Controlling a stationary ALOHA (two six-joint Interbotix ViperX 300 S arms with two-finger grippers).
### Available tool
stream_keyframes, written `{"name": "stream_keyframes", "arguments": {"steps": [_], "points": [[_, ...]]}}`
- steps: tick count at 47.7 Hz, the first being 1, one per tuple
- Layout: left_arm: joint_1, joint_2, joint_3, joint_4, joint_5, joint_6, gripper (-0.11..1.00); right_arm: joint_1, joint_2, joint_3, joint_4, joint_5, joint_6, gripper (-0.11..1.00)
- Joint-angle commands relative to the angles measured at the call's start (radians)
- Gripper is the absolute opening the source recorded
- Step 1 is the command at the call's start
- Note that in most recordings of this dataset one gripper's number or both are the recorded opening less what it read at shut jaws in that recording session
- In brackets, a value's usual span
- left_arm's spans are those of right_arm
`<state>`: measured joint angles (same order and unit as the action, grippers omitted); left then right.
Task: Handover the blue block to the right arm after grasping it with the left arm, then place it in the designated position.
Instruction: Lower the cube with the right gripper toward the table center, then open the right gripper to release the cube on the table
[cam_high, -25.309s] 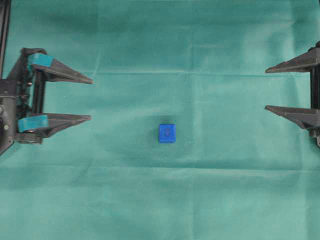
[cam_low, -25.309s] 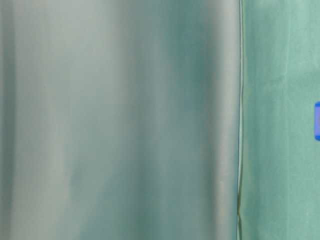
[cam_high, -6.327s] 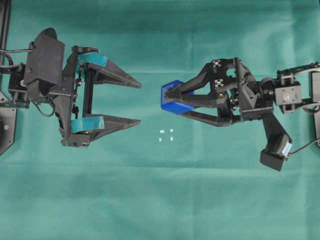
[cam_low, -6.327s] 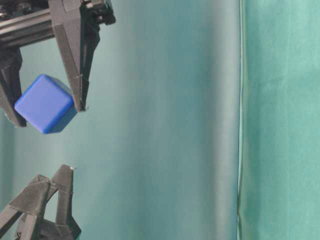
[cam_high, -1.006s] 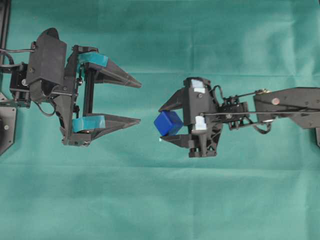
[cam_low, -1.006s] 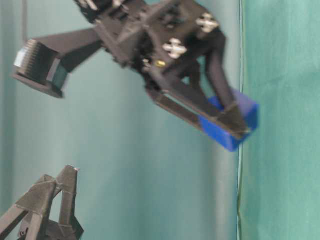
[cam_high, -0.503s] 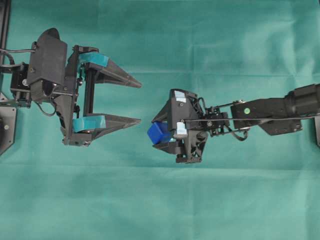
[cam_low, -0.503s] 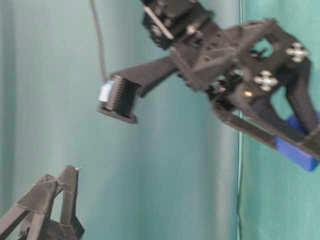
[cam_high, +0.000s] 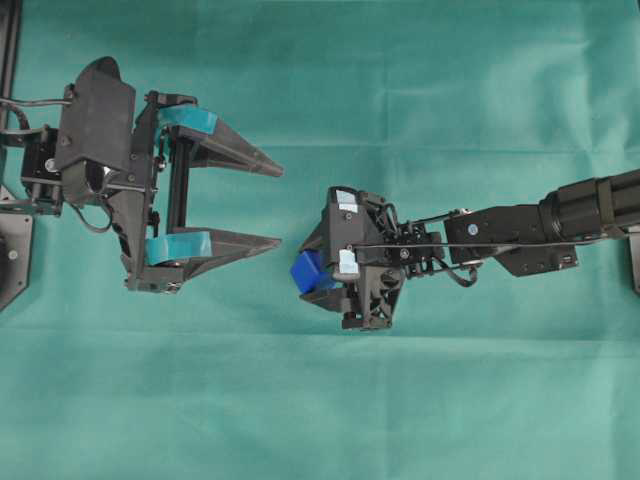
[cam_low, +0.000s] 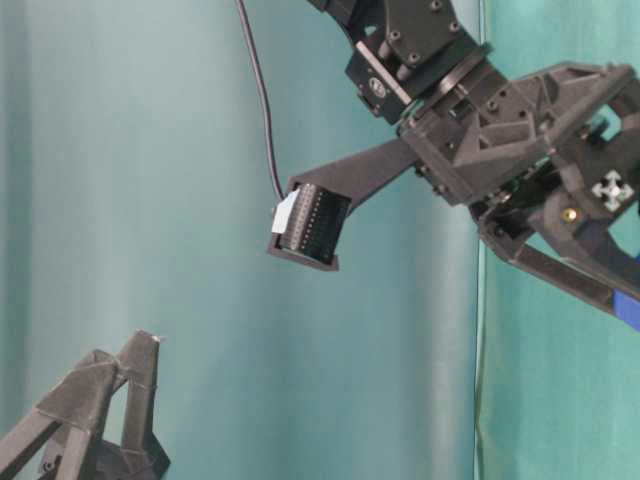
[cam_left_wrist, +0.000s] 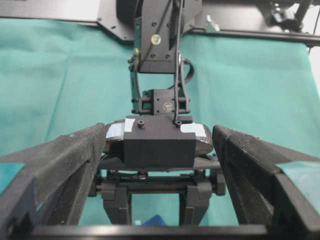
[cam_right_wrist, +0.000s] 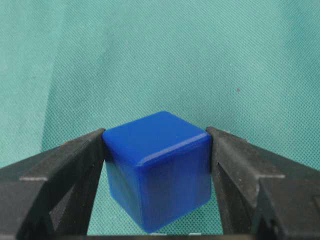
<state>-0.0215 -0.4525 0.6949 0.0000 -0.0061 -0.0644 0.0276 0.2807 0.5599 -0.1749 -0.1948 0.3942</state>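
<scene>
Sitting pinched between the two plain black pointed fingers (cam_right_wrist: 70, 165) of the right arm's gripper (cam_high: 312, 268), the small bright blue plastic cube (cam_high: 305, 271) was low over the green cloth (cam_high: 420, 400), about midway between its edges in the overhead view. One corner of the cube tilted downward in the right wrist view. The black right arm (cam_high: 520, 235) reached in from the cloth's right edge. Near the left edge, the left arm's teal-banded gripper (cam_high: 278, 206) hung spread wide, holding nothing, its tips well higher than the cube.
</scene>
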Motion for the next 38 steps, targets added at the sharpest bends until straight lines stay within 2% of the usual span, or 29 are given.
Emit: {"name": "stream_keyframes", "arguments": {"steps": [1, 31, 33, 38], "points": [[0.003, -0.006, -0.015, 0.002, -0.003, 0.0, 1.0, 0.0, -0.015, -0.023, 0.003, -0.009, 0.002, 0.65], [0.003, -0.006, -0.017, 0.002, -0.003, 0.0, 1.0, 0.0, -0.017, -0.025, -0.003, -0.008, -0.005, 0.67], [0.003, -0.008, -0.017, 0.002, -0.003, 0.0, 1.0, 0.0, -0.017, -0.026, -0.003, -0.006, -0.005, 0.71], [0.003, -0.006, -0.017, 0.002, -0.003, -0.002, 1.0, 0.002, -0.025, -0.032, -0.003, -0.002, -0.005, 0.91]]}}
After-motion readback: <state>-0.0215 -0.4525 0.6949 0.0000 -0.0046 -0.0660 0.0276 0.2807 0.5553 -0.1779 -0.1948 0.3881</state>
